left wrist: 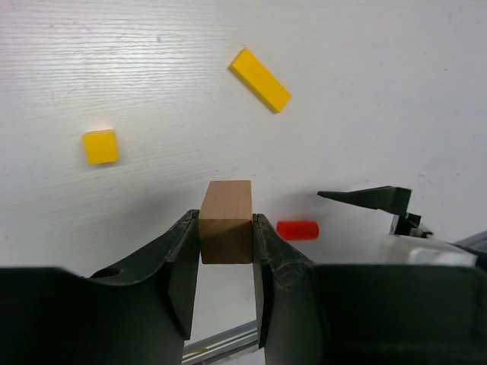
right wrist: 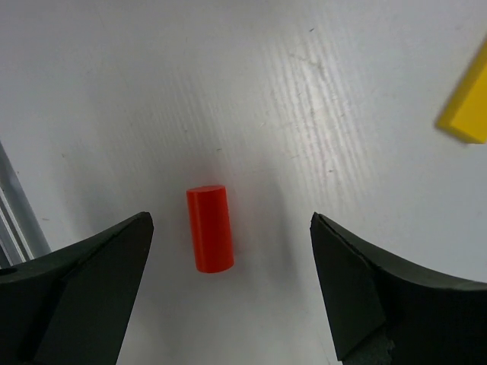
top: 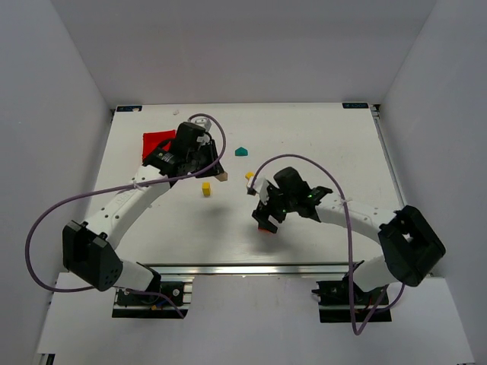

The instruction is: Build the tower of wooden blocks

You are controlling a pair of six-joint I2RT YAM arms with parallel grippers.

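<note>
My left gripper [left wrist: 226, 230] is shut on a plain brown wood block [left wrist: 226, 199], held well above the table; from above the same block [top: 221, 176] pokes out of the left gripper [top: 215, 172]. A red cylinder [right wrist: 210, 228] lies on its side between the wide open jaws of my right gripper [right wrist: 230, 222], touching neither finger. The right gripper [top: 266, 220] is at centre front. A yellow cube [left wrist: 100, 146], a yellow plank [left wrist: 260, 80] and a teal block [top: 242, 151] lie apart on the table. The wood block tower is out of view; only single blocks show.
A red bin [top: 157, 142] sits at the back left, partly behind the left arm. White walls enclose the table [top: 319, 137] on three sides. An aluminium rail [top: 251, 268] runs along the near edge.
</note>
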